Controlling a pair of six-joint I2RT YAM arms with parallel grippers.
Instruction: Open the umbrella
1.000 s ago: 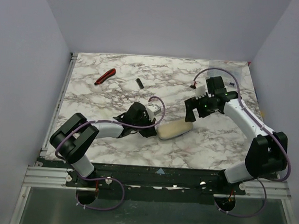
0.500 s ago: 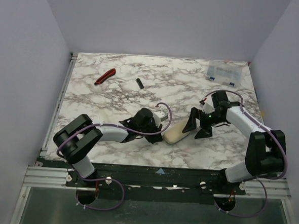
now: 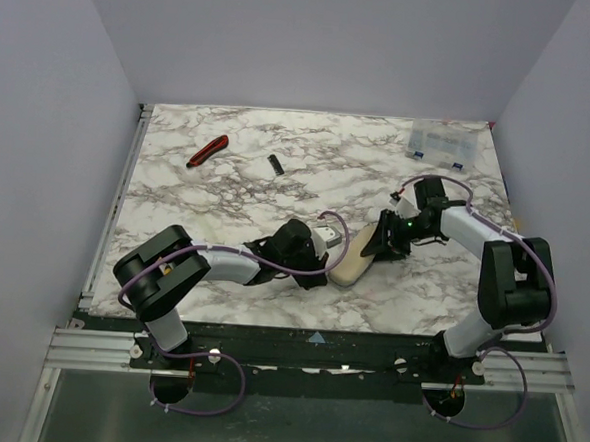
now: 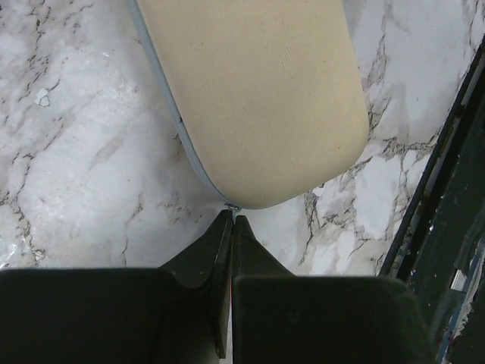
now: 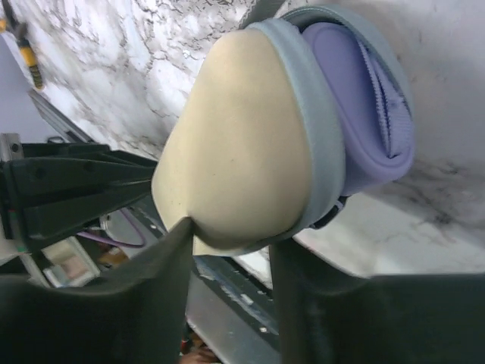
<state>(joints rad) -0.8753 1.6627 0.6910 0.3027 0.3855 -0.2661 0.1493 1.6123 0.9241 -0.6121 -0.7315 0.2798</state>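
A beige zip case (image 3: 350, 265) with a grey zipper rim lies on the marble table (image 3: 227, 192). The case is part open at its far end. There the umbrella (image 5: 370, 114) shows as a folded lavender bundle inside; the rest of it is hidden. My left gripper (image 3: 319, 255) is at the case's near-left end. Its fingertips (image 4: 244, 231) are pressed together on the small grey zipper pull (image 4: 233, 207). My right gripper (image 3: 384, 242) straddles the case's other end (image 5: 235, 144), one finger on each side, pinching the beige shell and grey rim.
A red and black utility knife (image 3: 207, 151) and a small black object (image 3: 274, 164) lie at the back left. A clear plastic box (image 3: 443, 143) sits at the back right corner. The black front rail (image 4: 455, 197) runs close to the case.
My right gripper came down and left onto the case's end and closed around it. The left arm slid right with the case, which turned clearly.
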